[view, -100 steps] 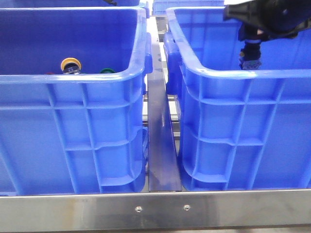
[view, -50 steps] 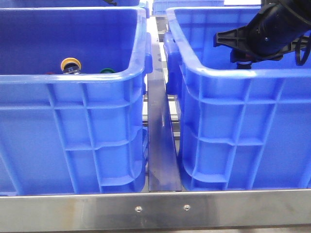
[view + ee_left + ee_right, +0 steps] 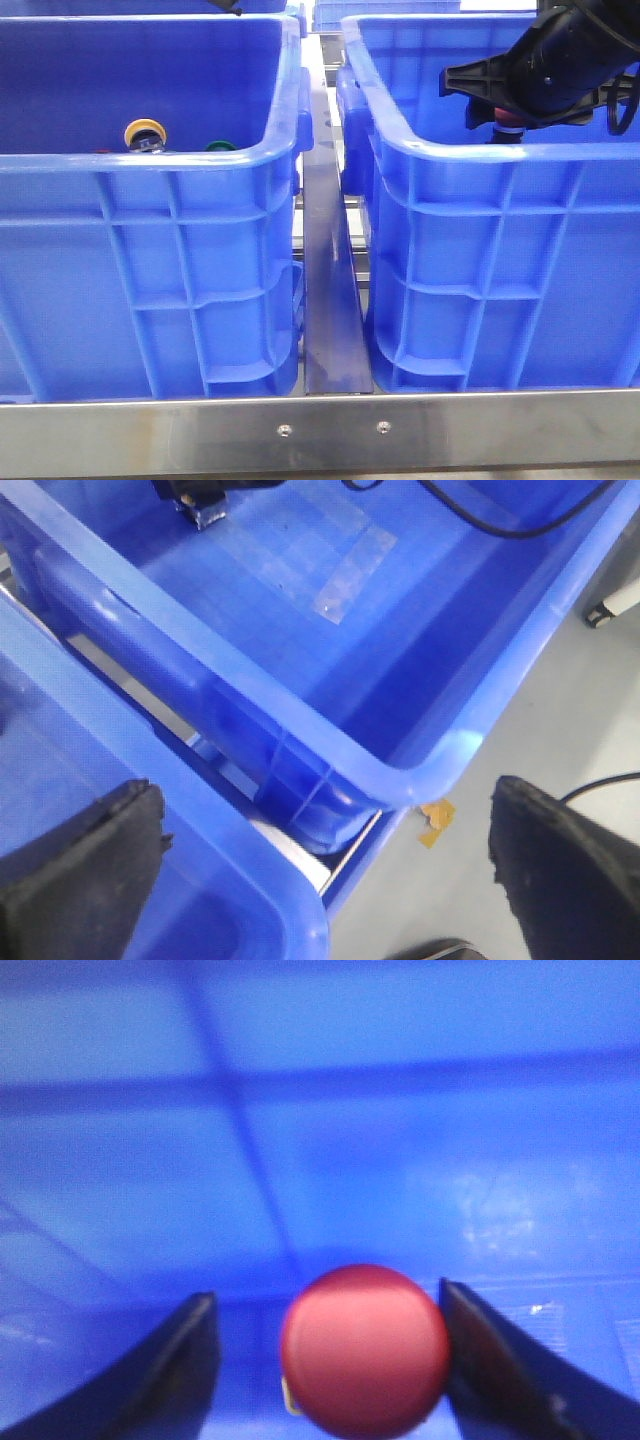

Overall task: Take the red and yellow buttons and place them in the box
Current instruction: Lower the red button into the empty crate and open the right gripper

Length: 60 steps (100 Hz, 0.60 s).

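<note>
The red button (image 3: 364, 1350) lies between the fingers of my right gripper (image 3: 330, 1360), which is open. One finger is right beside the cap and the other stands apart from it. This gripper (image 3: 507, 122) is low inside the right blue box (image 3: 500, 250), where a bit of the red button (image 3: 509, 128) shows just above the rim. The yellow button (image 3: 145, 133) rests in the left blue crate (image 3: 150, 250). My left gripper (image 3: 325, 875) hangs open and empty above the gap between the two crates, over the box's rim (image 3: 250, 680).
A green-capped button (image 3: 220, 146) sits next to the yellow one in the left crate. A steel rail (image 3: 330, 300) runs between the crates. A metal table edge (image 3: 320, 430) crosses the front. Grey floor (image 3: 560, 710) lies beyond the box.
The right arm has dropped lower into the right box and tilted over since a second ago. It has hardly moved in the last half second. The yellow and green buttons are unmoved.
</note>
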Each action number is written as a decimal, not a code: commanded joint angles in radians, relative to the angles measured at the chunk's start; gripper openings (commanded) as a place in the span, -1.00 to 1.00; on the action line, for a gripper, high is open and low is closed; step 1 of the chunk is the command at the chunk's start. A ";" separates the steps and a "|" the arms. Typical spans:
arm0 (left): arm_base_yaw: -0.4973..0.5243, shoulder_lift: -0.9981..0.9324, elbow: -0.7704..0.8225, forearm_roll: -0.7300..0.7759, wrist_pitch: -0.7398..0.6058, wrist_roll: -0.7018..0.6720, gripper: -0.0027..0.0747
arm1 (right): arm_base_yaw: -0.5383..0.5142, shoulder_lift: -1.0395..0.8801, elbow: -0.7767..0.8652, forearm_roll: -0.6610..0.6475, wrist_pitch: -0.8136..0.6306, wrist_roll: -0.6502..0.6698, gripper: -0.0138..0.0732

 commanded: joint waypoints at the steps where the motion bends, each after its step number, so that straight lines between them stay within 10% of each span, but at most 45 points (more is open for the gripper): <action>1: -0.007 -0.026 -0.029 -0.014 -0.040 -0.005 0.67 | -0.006 -0.069 -0.032 -0.019 -0.058 -0.008 0.49; 43: -0.007 -0.026 -0.029 -0.014 -0.035 -0.005 0.67 | -0.006 -0.322 0.109 -0.019 -0.041 -0.065 0.46; 60: -0.007 -0.026 -0.029 -0.013 -0.035 -0.005 0.67 | -0.006 -0.502 0.238 -0.019 0.011 -0.092 0.00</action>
